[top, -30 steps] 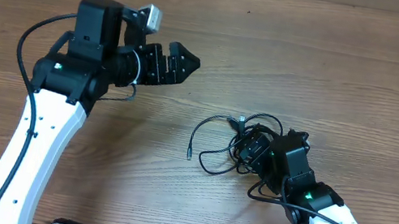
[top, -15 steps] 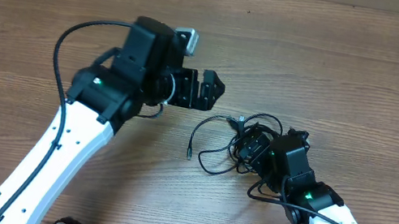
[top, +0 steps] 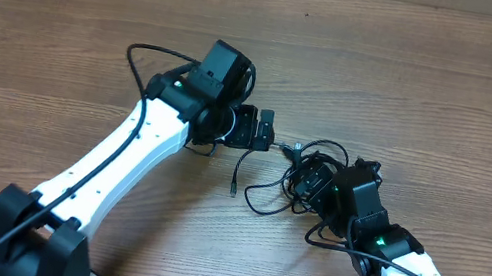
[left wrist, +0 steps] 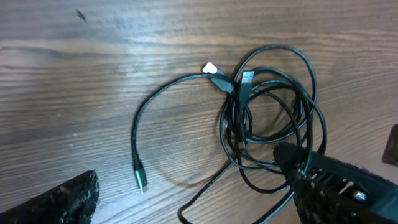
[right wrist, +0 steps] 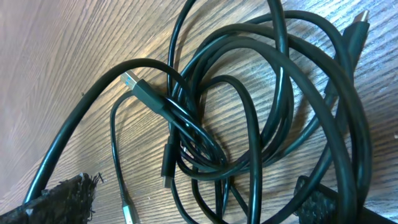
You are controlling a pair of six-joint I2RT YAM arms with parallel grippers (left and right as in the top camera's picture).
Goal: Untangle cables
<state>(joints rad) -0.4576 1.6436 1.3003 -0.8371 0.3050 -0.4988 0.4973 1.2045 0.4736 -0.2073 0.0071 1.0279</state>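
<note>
We see the cables (top: 289,156) lying in one tangled bundle on the wooden table (top: 458,84), with a loose end curling out toward the left arm's side. The right gripper (top: 307,181) sits over the bundle, fingers spread wide with cords between them. The left gripper (top: 265,131) hovers just beside the tangle, fingers wide, gripping nothing.

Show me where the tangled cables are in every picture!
Overhead: the cables lie a little right of centre.
Left wrist: right of centre, with one loose loop trailing left.
Right wrist: close up, filling nearly the whole picture.
Shared landmark: the silver-tipped plug, which shows in all three views.
</note>
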